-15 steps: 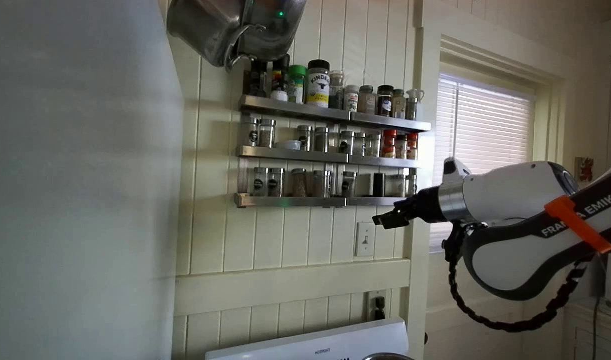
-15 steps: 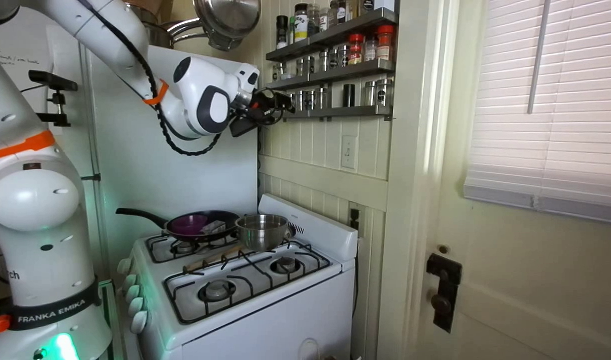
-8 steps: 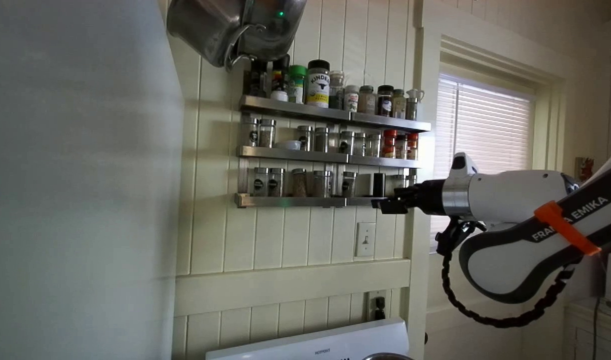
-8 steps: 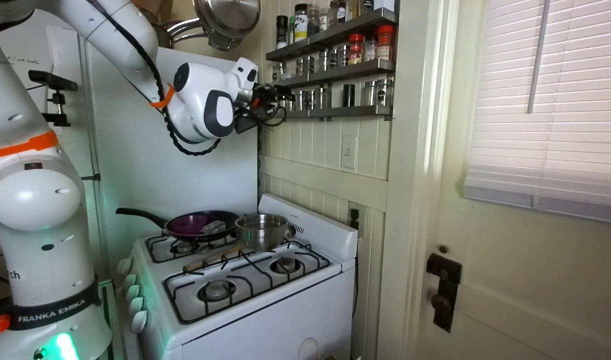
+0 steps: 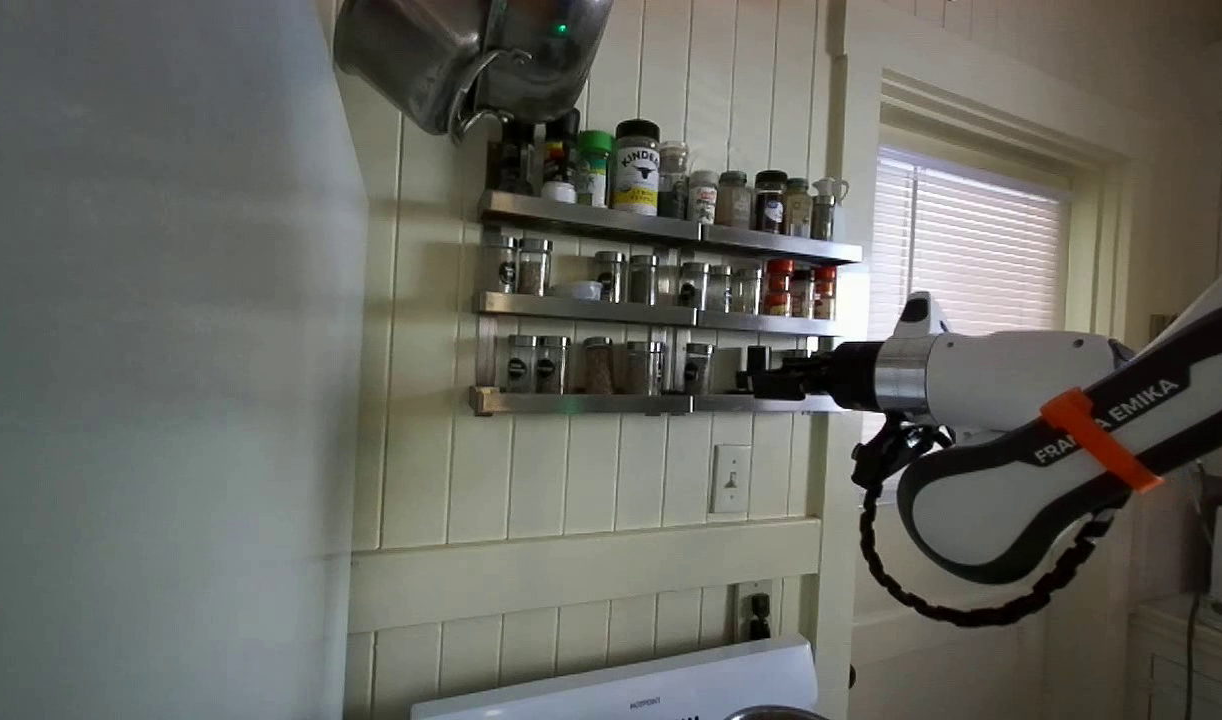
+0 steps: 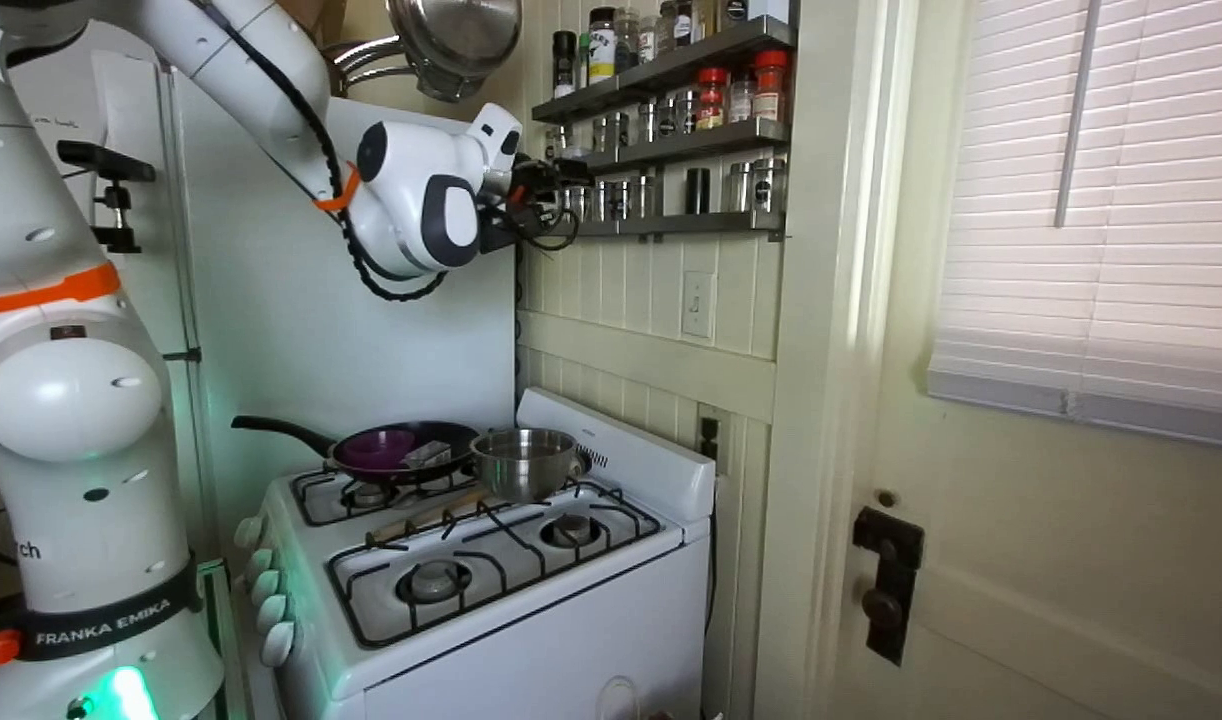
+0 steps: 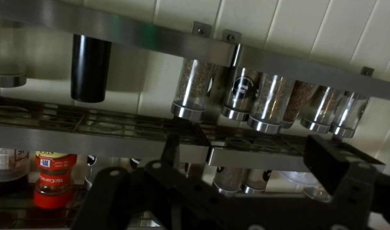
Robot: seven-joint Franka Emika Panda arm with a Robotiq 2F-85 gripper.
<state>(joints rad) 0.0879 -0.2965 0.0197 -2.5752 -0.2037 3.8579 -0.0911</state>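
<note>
My gripper (image 7: 248, 153) is open, its two black fingers far apart with nothing between them. In both exterior views the gripper (image 5: 771, 382) (image 6: 571, 175) stands at about the height of the lowest shelf (image 5: 591, 403), in front of the rack. The wrist view is upside down, so the jars there point lids-down. Behind the fingers I see glass spice jars with metal lids, among them a jar of brown flakes (image 7: 195, 86) and a labelled jar (image 7: 243, 89). A black cylinder (image 7: 90, 68) (image 6: 697, 190) stands apart from them. I cannot see any contact with a jar.
The middle shelf (image 7: 262, 158) bears more jars, red-capped bottles (image 7: 53, 180) and a small white bowl (image 5: 577, 290). Taller bottles stand on the top shelf (image 5: 591, 216). Metal pots (image 5: 471, 60) hang above the rack. Below are the stove (image 6: 531, 620), a pan (image 6: 441, 440) and a steel pot (image 6: 524, 465).
The gripper has risen from below the lowest shelf to its level, and has tilted from pointing slightly downward to nearly level. The forearm has shifted toward the shelves. The jars have not moved.
</note>
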